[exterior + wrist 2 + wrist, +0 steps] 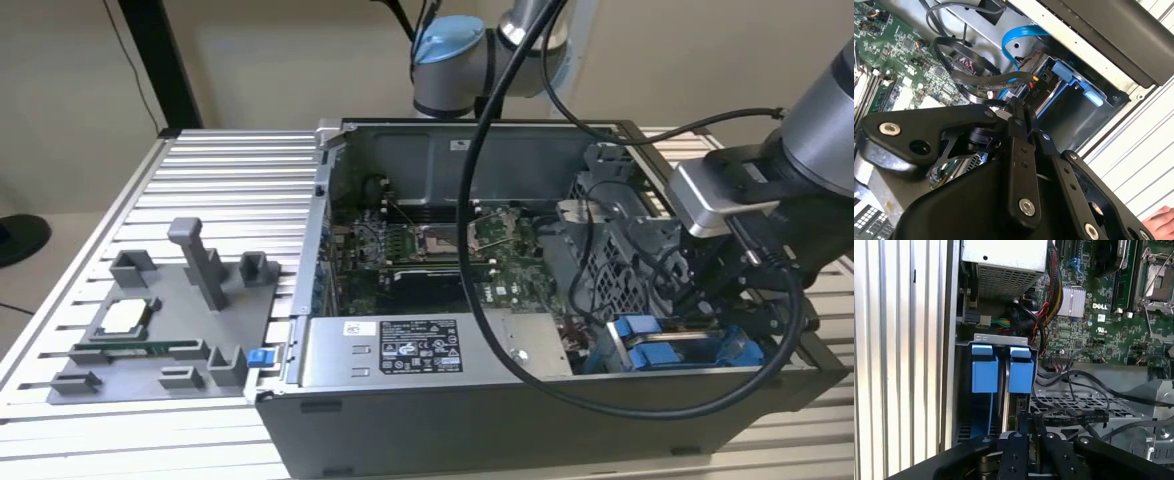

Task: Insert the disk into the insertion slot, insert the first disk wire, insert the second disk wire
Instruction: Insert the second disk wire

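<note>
Now gripper fingers closed on a black wire, just beside the disk in the slot.

We see our arm reaching down from the exterior view's right, its wrist bent toward the open case. Our gripper hangs low at that side of the case. In both wrist views the black fingers stand pressed close together, with hardly a gap between their tips.
</note>
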You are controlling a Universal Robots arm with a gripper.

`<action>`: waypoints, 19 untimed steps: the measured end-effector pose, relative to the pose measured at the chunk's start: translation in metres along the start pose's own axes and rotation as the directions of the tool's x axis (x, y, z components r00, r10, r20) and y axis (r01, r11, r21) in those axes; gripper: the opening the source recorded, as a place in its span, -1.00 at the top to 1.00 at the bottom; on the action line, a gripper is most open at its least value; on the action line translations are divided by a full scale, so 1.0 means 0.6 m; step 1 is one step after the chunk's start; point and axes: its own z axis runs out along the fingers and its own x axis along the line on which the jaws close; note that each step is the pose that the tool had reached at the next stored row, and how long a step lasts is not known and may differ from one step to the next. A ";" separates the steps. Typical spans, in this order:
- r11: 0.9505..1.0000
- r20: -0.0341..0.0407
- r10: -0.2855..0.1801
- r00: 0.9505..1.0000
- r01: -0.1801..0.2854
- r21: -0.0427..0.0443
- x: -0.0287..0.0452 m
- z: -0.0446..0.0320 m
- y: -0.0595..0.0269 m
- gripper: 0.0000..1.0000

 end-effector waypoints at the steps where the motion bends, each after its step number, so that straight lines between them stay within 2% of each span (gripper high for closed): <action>1: 1.000 0.000 0.001 1.000 -0.001 0.000 0.000 0.000 0.000 1.00; 19: 1.000 -0.004 0.024 1.000 -0.024 0.004 0.005 0.001 -0.001 1.00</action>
